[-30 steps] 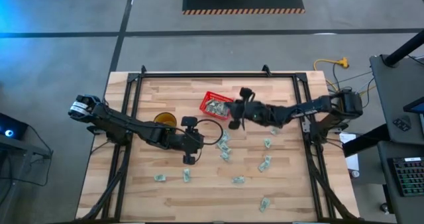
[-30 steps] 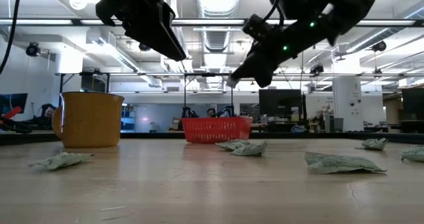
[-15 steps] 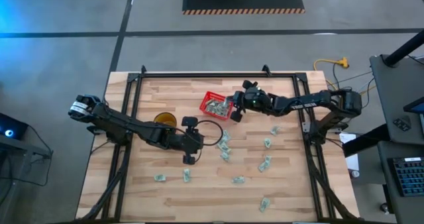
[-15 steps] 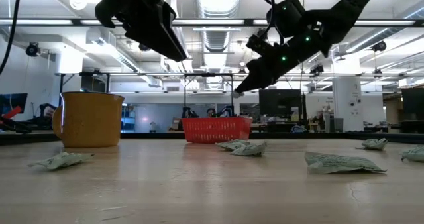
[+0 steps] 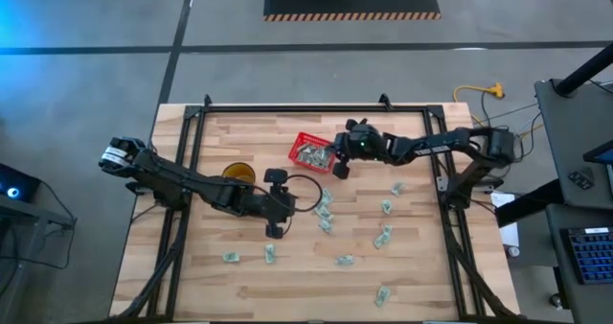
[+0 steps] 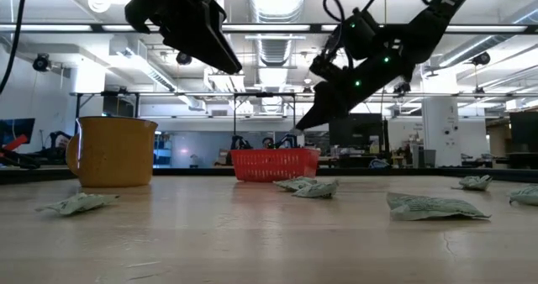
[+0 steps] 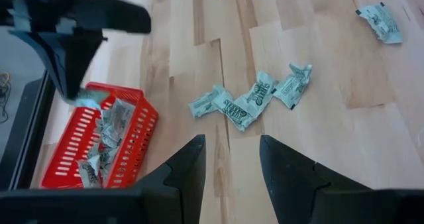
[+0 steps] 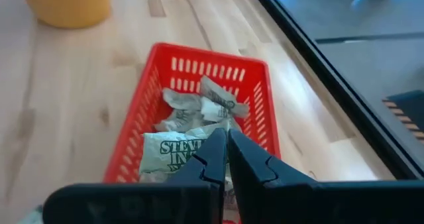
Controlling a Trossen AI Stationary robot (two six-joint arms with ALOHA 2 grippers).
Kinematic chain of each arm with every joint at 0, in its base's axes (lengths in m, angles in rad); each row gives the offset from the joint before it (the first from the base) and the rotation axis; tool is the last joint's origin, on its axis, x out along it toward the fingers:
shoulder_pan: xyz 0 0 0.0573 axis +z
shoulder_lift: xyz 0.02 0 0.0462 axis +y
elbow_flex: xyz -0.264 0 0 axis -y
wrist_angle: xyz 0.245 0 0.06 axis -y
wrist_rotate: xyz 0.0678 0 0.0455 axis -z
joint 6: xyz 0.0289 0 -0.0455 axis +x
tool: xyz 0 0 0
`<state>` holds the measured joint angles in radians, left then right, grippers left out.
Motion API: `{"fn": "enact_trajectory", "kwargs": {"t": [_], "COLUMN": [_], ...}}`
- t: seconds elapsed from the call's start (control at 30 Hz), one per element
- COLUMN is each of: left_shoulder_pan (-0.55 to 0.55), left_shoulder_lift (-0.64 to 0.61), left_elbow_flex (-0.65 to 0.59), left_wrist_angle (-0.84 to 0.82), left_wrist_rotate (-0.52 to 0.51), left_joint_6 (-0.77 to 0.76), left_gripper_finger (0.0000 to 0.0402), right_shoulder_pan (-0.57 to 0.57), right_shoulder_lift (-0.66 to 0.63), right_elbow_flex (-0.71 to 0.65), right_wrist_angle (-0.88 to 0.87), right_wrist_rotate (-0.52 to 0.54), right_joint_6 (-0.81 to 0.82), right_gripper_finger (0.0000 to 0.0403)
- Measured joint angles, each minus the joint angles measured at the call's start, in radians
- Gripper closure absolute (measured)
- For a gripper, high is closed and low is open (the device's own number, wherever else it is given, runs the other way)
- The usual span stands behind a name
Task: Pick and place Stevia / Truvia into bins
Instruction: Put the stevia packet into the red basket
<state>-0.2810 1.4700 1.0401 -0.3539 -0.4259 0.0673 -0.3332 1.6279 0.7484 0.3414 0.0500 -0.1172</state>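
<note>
Nearest the front edge of the pale wooden plank table (image 5: 239,276), several small flat pale green and white paper Stevia sachets (image 5: 345,261) lie scattered, their long axes pointing every which way, some crumpled; they sit apart, presumably so each can be picked singly. Further in, the left gripper (image 5: 274,230) hovers above the table with its fingers parted and nothing between them, near a small cluster of sachets (image 7: 250,102), apparently waiting. Beside its arm stands a mustard-yellow round mug (image 6: 112,152), clear of the work. Beyond that, the small bright red latticed plastic basket (image 5: 299,148) rests toward the far edge, set at a slant to the table, already holding a loose heap of sachets lying flat and overlapping. The right gripper (image 8: 224,159) hangs over the basket's near end with its fingers pressed together, seemingly pinching a sachet above the heap, ready to drop it; its printed face lies upward, long axis roughly across the basket.
</note>
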Motion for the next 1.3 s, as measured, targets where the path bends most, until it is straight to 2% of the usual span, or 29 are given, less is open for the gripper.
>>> {"fn": "enact_trajectory", "kwargs": {"t": [0.17,0.47,0.83,0.97,1.1,1.23,1.3], "left_shoulder_pan": [0.0,0.0,0.0,-0.002,-0.006,-0.014,-0.026], "left_shoulder_lift": [0.0,0.0,0.0,0.0,0.0,0.0,0.0], "left_elbow_flex": [0.0,-0.001,-0.005,-0.02,-0.032,-0.034,-0.035], "left_wrist_angle": [0.002,0.0,0.003,0.002,0.0,-0.033,-0.065], "left_wrist_rotate": [0.0,0.0,0.001,0.008,0.106,0.219,0.243], "left_joint_6": [0.0,-0.001,-0.004,-0.01,-0.061,-0.159,-0.218], "left_gripper_finger": [0.0275,0.0275,0.0275,0.0275,0.0275,0.0275,0.0275], "right_shoulder_pan": [-0.013,-0.015,-0.012,0.015,0.052,0.088,0.109], "right_shoulder_lift": [0.058,0.062,0.033,-0.037,-0.129,-0.217,-0.259], "right_elbow_flex": [0.032,0.048,0.05,0.05,0.05,0.047,0.042], "right_wrist_angle": [0.004,0.006,-0.026,-0.144,-0.305,-0.467,-0.529], "right_wrist_rotate": [0.003,0.002,0.001,0.001,-0.011,-0.091,-0.137], "right_joint_6": [-0.011,-0.02,-0.052,-0.108,-0.141,-0.15,-0.141], "right_gripper_finger": [0.0394,0.0387,0.0277,0.0261,0.0259,0.026,0.0263]}}
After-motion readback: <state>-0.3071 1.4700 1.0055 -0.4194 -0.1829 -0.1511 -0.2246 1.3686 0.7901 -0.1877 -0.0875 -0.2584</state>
